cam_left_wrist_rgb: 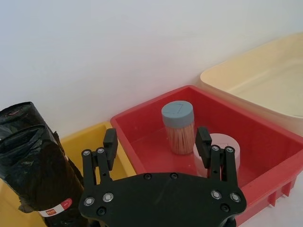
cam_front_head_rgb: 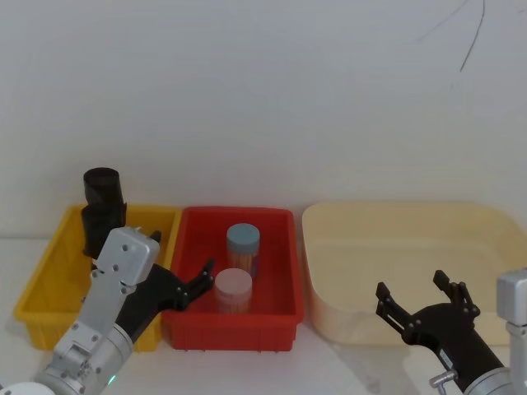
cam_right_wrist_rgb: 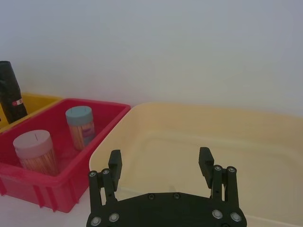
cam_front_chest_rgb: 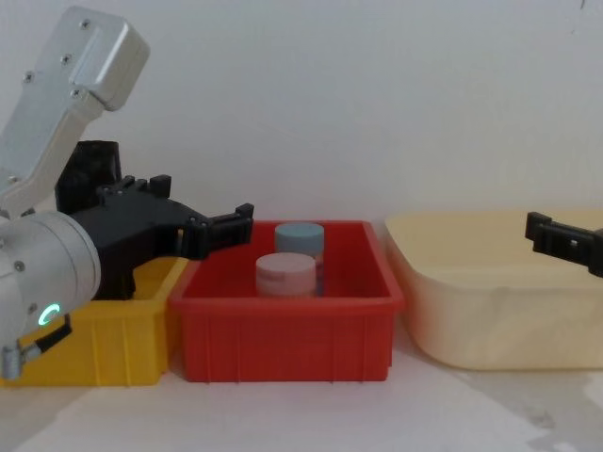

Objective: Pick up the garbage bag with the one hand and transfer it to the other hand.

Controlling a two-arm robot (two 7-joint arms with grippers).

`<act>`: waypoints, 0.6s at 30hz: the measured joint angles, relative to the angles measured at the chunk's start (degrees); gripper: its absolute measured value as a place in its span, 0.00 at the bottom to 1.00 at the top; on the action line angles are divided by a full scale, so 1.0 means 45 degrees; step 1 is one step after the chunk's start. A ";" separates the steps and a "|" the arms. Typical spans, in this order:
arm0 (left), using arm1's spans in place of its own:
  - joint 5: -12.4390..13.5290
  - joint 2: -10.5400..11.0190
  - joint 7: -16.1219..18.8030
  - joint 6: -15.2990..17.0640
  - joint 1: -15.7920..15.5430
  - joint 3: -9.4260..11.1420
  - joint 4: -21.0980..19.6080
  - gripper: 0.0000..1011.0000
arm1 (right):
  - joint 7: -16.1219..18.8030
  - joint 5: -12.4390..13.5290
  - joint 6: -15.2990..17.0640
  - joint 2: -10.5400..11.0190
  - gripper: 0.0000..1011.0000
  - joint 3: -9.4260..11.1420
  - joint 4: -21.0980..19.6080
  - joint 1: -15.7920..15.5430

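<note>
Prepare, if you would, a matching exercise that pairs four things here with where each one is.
1. bag
2. blue-lidded jar
3. pink-lidded jar
4. right gripper

A. red bin, nearer the robot
B. at the cream tub's front
C. standing in the yellow bin
D. red bin, farther back

Pairs: 1-C, 2-D, 3-A, 4-B.

The garbage bag [cam_front_head_rgb: 102, 207] is seen as 2 tall, tight rolls of crinkled, glossy black plastic film; a small red-and-white label [cam_left_wrist_rgb: 56, 207] is carried low on one roll's side; the film is crumpled at the top ends; the rolls are stood on end, roughly upright, in the far part of the yellow bin [cam_front_head_rgb: 39, 284]; their tops are raised well above the bin's rim.
</note>
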 joint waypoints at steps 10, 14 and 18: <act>-0.0003 -0.0333 -0.0217 0.0327 -0.0557 0.0104 0.0057 0.99 | 0.0212 0.0202 0.0224 0.0054 0.99 0.0195 -0.0121 0.0221; -0.0029 -0.0444 -0.0334 0.0576 -0.0862 0.0109 -0.0068 0.99 | 0.0473 0.0454 0.0481 0.0084 0.99 0.0310 -0.0277 0.0516; -0.0113 -0.0466 -0.0518 0.1096 -0.1277 -0.0002 -0.0500 0.99 | 0.0829 0.0795 0.0848 0.0051 0.99 0.0338 -0.0470 0.1017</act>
